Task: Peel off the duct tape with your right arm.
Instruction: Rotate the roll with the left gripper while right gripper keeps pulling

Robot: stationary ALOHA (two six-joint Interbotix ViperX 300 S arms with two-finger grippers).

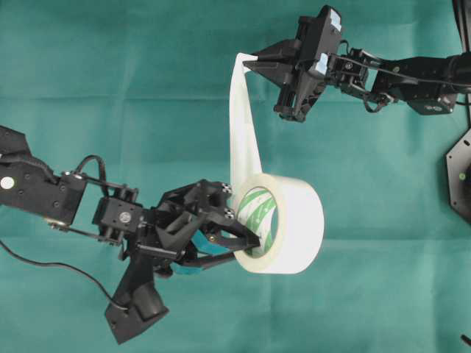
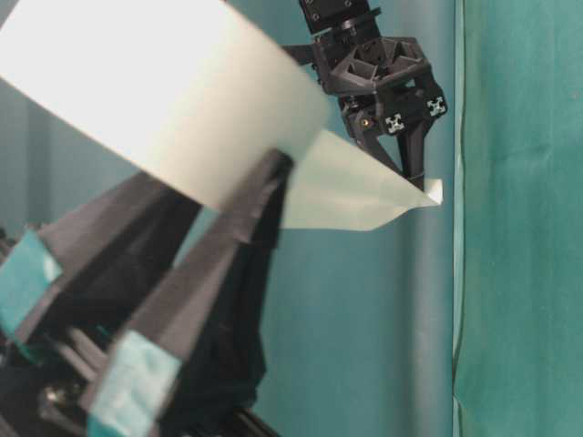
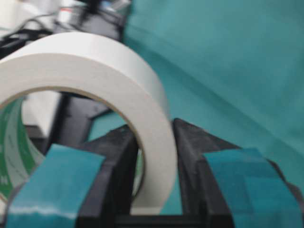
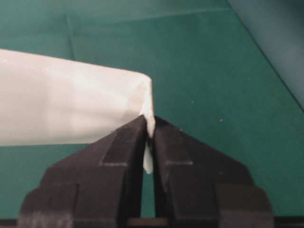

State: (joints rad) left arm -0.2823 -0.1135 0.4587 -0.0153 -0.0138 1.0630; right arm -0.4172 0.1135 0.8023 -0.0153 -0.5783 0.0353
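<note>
The duct tape (image 1: 294,224) is a wide white roll with a green-printed core, held off the cloth on its side. My left gripper (image 1: 246,246) is shut on the roll's wall (image 3: 154,156), one finger inside the core and one outside. A long white strip (image 1: 243,125) runs from the roll up to my right gripper (image 1: 250,62), which is shut on the strip's end (image 4: 149,126). The strip (image 2: 351,187) is pinched to a point at the right gripper's tips (image 2: 424,187) and stretched taut.
Green cloth (image 1: 110,81) covers the whole table. A black base (image 1: 460,176) sits at the right edge. A cable (image 1: 44,265) trails from the left arm at the lower left.
</note>
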